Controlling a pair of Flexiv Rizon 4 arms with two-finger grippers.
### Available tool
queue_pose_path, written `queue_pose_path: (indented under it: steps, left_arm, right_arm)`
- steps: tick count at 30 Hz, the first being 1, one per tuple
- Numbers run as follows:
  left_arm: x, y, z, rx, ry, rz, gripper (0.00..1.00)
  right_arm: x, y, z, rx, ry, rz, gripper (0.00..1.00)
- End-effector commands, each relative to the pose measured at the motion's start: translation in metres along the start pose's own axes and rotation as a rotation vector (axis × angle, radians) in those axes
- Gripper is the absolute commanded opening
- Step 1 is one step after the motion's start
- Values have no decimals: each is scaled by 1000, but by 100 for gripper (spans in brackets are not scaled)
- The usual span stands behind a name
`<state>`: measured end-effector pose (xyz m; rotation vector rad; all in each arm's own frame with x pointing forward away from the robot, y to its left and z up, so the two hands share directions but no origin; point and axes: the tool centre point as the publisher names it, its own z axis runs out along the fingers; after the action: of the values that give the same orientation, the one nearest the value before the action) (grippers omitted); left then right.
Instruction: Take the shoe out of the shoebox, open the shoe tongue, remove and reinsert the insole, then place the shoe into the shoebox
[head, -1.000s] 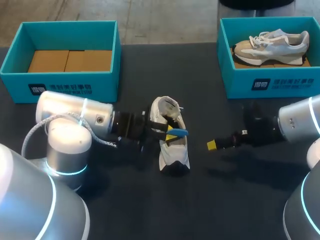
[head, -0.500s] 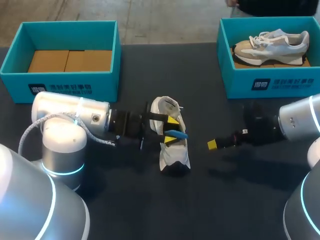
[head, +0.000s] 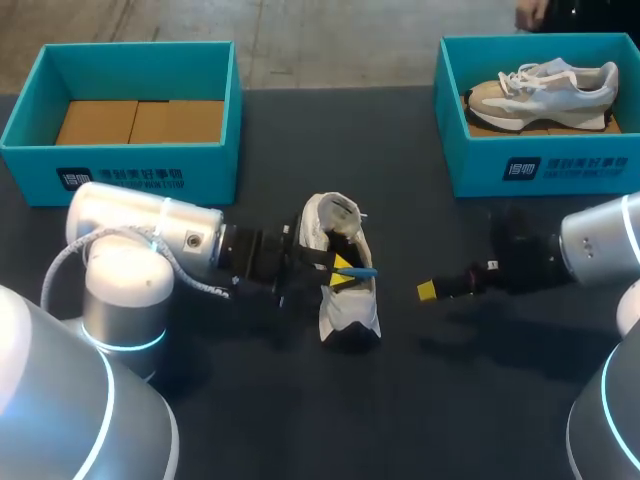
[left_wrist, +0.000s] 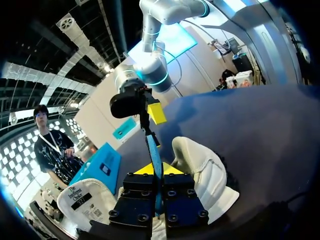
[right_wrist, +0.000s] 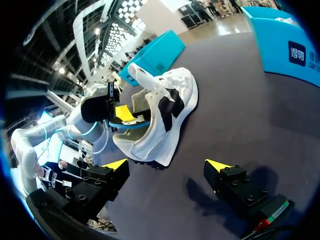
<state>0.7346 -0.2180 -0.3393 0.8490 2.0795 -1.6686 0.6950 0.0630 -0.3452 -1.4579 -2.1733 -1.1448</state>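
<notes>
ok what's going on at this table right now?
The left gripper is shut on the blue insole, which sits partly inside the white shoe lying on the table. The right gripper is open and empty, hanging beside the shoe. Another shoe lies in the right shoebox; the left shoebox holds only cardboard.

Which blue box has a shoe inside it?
The box on the right. A beige and white sneaker lies in it. The left box shows only brown cardboard inside, and the other shoe is out on the table.
</notes>
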Motion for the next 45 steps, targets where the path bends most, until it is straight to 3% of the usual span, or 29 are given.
queue_pose_path:
  steps: [1, 10, 11, 13, 16, 19, 23, 33, 35, 36, 37, 45]
  left_arm:
    - [-3, 11, 6, -1, 17, 0, 0]
    - [-4, 19, 6, -21, 25, -12, 0]
    - [-4, 18, 5, -22, 26, -12, 11]
    - [-5, 13, 3, -15, 17, -10, 46]
    - [-7, 7, -1, -8, 7, -2, 71]
    - [-8, 1, -5, -1, -1, 7, 66]
    - [-9, -8, -8, 14, -10, 21, 48]
    - [-8, -13, -7, 34, -1, 22, 30]
    - [-6, -10, -5, 36, 4, 12, 18]
    - [-5, -10, -4, 36, 9, 8, 6]
    - [-5, -9, -3, 38, 12, 5, 0]
    - [0, 2, -2, 28, 34, -20, 0]
  right_arm:
    - [2, -2, -2, -4, -3, 0, 100]
    - [3, -1, -2, -5, -2, -1, 100]
    - [3, -1, -2, -4, -2, -1, 100]
    - [4, -1, -2, -4, -3, -1, 100]
    - [4, -1, 0, -2, -2, -1, 100]
    - [4, -1, 0, 0, -1, -2, 100]
    - [4, -1, 0, 1, -1, -3, 100]
    - [4, -3, 1, -2, -3, 2, 100]
    - [3, -4, 1, -3, -3, 6, 100]
    - [3, -4, 1, -3, -3, 7, 100]
    - [3, -5, 1, -4, -2, 8, 100]
    - [2, -5, 2, -8, 0, 12, 100]
